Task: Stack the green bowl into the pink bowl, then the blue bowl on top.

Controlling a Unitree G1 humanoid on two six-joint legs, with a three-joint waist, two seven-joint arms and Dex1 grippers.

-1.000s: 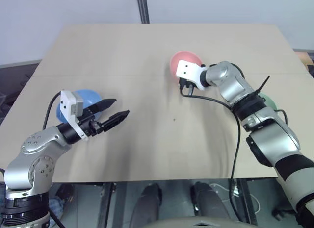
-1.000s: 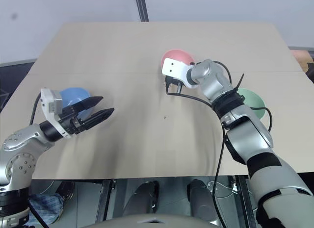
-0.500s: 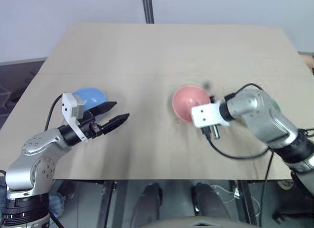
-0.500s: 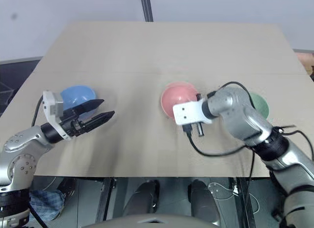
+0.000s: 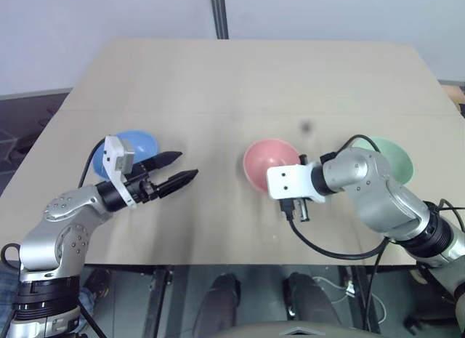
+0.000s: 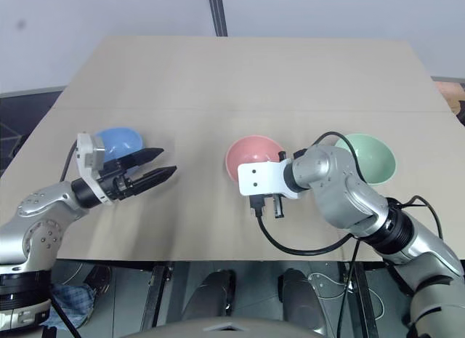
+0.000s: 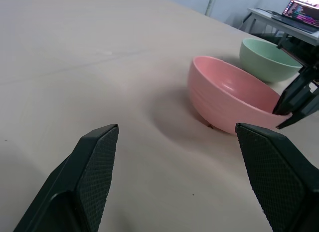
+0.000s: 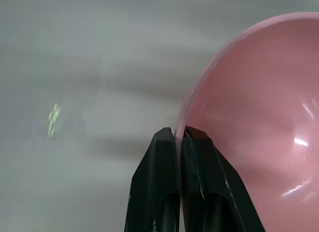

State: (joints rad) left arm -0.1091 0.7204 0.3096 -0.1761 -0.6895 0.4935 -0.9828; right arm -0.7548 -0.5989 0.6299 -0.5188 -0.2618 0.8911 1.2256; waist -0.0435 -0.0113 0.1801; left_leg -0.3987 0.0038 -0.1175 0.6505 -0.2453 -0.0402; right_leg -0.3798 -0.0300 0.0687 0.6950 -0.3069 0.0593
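The pink bowl (image 5: 265,162) stands at the table's middle, with my right gripper (image 8: 178,132) shut on its near rim, one finger inside and one outside. Just to its right sits the green bowl (image 5: 392,158), partly behind my right forearm. At the left is the blue bowl (image 5: 139,144). My left gripper (image 5: 185,166) hovers beside it, open and holding nothing, pointing level toward the pink bowl (image 7: 229,92).
The wooden table (image 5: 240,83) has bare surface across its far half and between the blue and pink bowls. A black cable (image 5: 330,245) loops from my right wrist near the front edge. A laptop (image 7: 305,2) sits on a side desk beyond the table.
My right arm has drawn the pink bowl from the far middle back toward the front edge, ending beside the green bowl. The left gripper has stayed open by the blue bowl.
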